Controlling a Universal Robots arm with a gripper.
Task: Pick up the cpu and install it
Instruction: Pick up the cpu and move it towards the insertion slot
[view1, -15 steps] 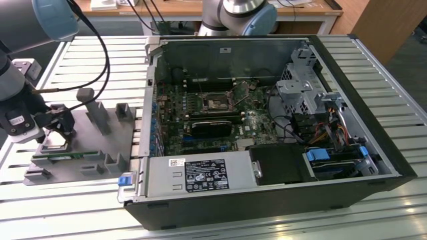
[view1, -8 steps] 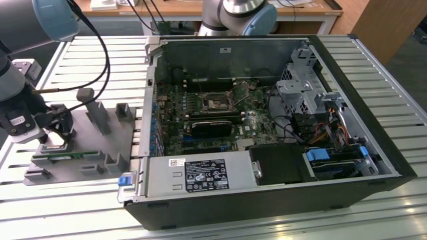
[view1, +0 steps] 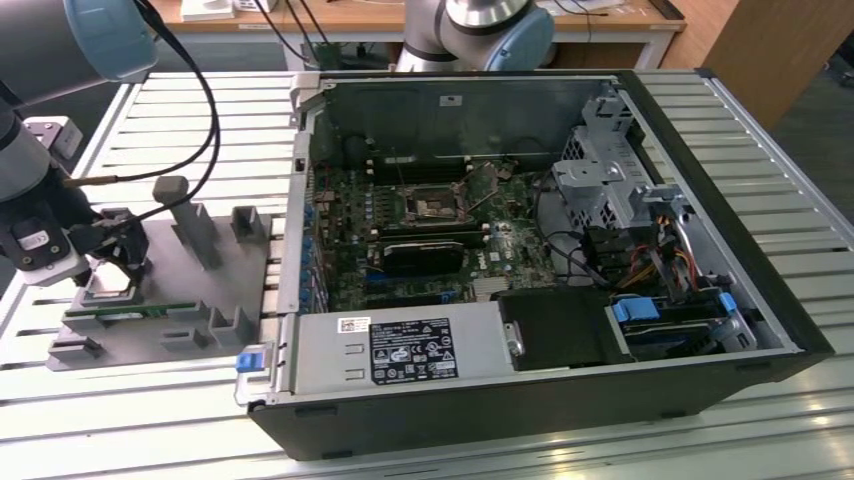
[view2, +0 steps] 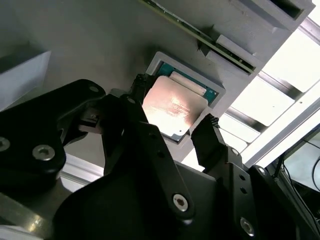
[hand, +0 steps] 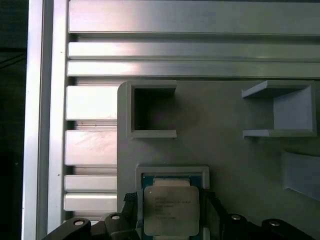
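The cpu, a small square chip with a dull silver top, lies flat in a raised square pocket of the grey plastic fixture. My gripper hangs right over that pocket at the exterior view's left. It is open. One black fingertip stands at one side of the chip and the other fingertip at the opposite side, both over the pocket's rim. The open computer case lies to the right, with the bare socket on its green motherboard.
A long green memory stick lies in a slot of the fixture. Grey posts rise from the fixture beside my gripper. A black finned block sits inside the case. Another arm's base stands behind the case. Everything rests on a slatted aluminium table.
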